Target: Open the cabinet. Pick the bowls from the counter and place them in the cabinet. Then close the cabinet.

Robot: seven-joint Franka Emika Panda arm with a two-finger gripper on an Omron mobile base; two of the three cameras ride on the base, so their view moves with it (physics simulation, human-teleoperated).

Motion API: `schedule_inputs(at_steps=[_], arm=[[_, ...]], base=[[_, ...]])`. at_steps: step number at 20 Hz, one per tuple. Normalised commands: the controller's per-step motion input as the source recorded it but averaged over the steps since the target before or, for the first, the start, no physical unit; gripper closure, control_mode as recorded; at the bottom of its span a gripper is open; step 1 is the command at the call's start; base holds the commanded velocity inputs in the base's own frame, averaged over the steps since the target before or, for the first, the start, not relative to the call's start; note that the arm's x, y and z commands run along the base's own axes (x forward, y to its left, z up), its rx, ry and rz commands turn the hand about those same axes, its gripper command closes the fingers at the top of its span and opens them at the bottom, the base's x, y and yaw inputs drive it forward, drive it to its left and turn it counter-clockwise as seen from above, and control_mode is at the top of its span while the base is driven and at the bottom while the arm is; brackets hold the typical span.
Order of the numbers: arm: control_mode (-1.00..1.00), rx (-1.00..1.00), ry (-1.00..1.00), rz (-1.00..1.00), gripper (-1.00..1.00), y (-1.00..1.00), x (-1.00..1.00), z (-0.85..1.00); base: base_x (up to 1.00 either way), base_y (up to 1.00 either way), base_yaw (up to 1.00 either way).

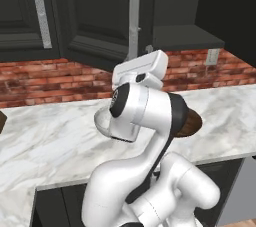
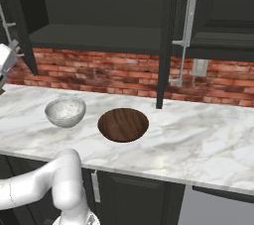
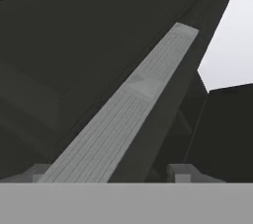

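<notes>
The gripper [image 3: 111,173] is released: in the hand view its two tips stand well apart with the silver handle [image 3: 129,114] running up between them. The bar lies close by one tip and clear of the other, so nothing is grasped. In the left base view the hand sits just beside the lower end of that handle, on the left door [image 1: 95,18] of the cabinet [image 2: 99,1], above the counter [image 2: 198,140].

That door looks swung out from the cabinet front, though how far I cannot tell. The right door [image 2: 166,35] stands edge-on to the right base camera, its own handle [image 2: 186,26] facing sideways. The dark shelf [image 2: 99,38] shows bare between the two doors. I judge the opening step to be still under way, with the bowls not yet begun.

Both bowls sit on the counter below the opening. The marble bowl [image 2: 65,111] is nearer the arm's side. The wood bowl [image 2: 123,124] is just beside it, apart from it, in front of the brick wall [image 2: 99,78].

The next move calls for the hand at the handle to keep swinging the left door further open. Then it must swing down and turn the fingers toward the counter. The marble bowl looks the closer pick; its deep rim should take one finger inside and one outside. The lift then has to clear the shelf's front edge and stay between the open doors.
</notes>
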Motion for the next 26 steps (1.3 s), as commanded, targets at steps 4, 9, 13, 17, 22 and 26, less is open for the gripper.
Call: schedule_inputs(at_steps=[4,9,13,17,22,26], arm=[[-1.0,0.41,-0.21,-0.02,-1.0,-0.31,-1.0,0.86],[-1.0,0.22,-0.49,0.06,-1.0,-0.19,-1.0,1.0],[-1.0,0.21,-0.51,0.06,-1.0,-0.33,-1.0,1.0],[-1.0,0.3,-0.32,0.03,-1.0,-0.08,-1.0,1.0],[-1.0,0.01,-0.13,0.17,-1.0,0.97,-1.0,1.0],[-1.0,-0.1,-0.02,0.17,-1.0,1.0,-0.97,1.0]], base=[[0.0,0.0,0.0],[0.0,0.0,0.0],[0.0,0.0,0.0],[0.0,0.0,0.0],[0.0,0.0,0.0],[0.0,0.0,0.0]])
